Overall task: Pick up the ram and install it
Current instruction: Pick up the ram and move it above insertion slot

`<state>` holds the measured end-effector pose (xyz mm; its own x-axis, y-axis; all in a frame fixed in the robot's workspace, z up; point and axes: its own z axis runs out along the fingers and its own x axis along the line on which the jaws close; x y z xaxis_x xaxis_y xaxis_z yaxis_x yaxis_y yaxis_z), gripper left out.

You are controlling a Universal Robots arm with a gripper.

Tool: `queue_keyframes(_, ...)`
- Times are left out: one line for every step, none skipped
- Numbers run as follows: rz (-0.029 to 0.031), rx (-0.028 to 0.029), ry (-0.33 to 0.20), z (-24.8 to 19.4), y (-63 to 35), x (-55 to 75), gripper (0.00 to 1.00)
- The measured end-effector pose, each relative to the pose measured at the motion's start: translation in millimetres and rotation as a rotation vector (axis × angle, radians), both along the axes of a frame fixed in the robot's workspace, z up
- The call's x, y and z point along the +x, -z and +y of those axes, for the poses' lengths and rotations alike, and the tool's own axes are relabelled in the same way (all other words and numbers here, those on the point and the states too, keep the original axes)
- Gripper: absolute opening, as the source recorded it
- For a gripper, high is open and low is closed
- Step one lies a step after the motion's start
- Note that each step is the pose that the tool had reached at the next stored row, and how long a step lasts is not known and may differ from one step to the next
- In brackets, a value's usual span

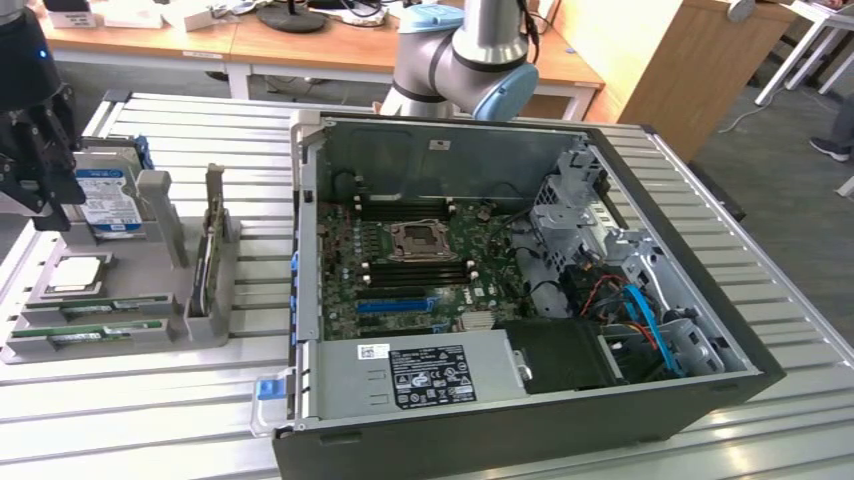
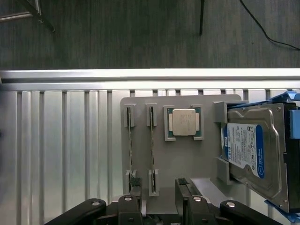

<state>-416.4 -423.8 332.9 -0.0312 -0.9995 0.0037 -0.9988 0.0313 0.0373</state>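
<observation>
Two ram sticks (image 2: 151, 145) stand on edge, side by side, in slots of a grey holder (image 2: 201, 164). In the exterior view the ram (image 1: 94, 310) sits at the holder's (image 1: 120, 345) near end, at the exterior view's left. My gripper (image 1: 34, 205) hangs above the holder's far left side, over the hard drive area. The wrist view looks straight down on the holder, and there the gripper (image 2: 159, 199) is open, its black fingers (image 2: 184, 190) apart with nothing held between them.
The holder also carries a square silver processor (image 2: 183, 122) and a hard drive (image 2: 253, 150) with a blue label. An open computer case (image 1: 534, 400) sits on the slatted metal table (image 1: 134, 420), with its motherboard (image 1: 414, 270) exposed. An upright card (image 1: 210, 240) stands in the holder.
</observation>
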Motion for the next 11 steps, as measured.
queue_keyframes(-0.0001,0.0001,0.0,0.0,0.7,0.0,0.41)
queue_keyframes(-0.0001,0.0,0.0,0.0,1.4,0.0,0.41)
queue_keyframes(-0.0001,0.0001,0.0,0.0,2.3,0.0,0.41)
queue_keyframes(-0.0001,0.0,0.0,0.0,3.2,0.0,0.41)
queue_keyframes(-0.0002,0.0001,0.0,0.0,4.2,0.0,0.41)
queue_keyframes(-0.0002,0.0001,0.0,0.0,5.2,0.0,0.41)
queue_keyframes(-0.0001,0.0,0.0,0.0,6.4,0.0,0.41)
queue_keyframes(-0.0001,0.0,0.0,0.0,7.6,0.0,0.41)
queue_keyframes(-0.0001,0.0,0.0,0.0,8.9,0.0,0.41)
queue_keyframes(-0.0001,0.0,0.0,0.0,10.4,0.0,0.41)
queue_keyframes(-0.0001,0.0,0.0,0.0,11.7,0.0,0.41)
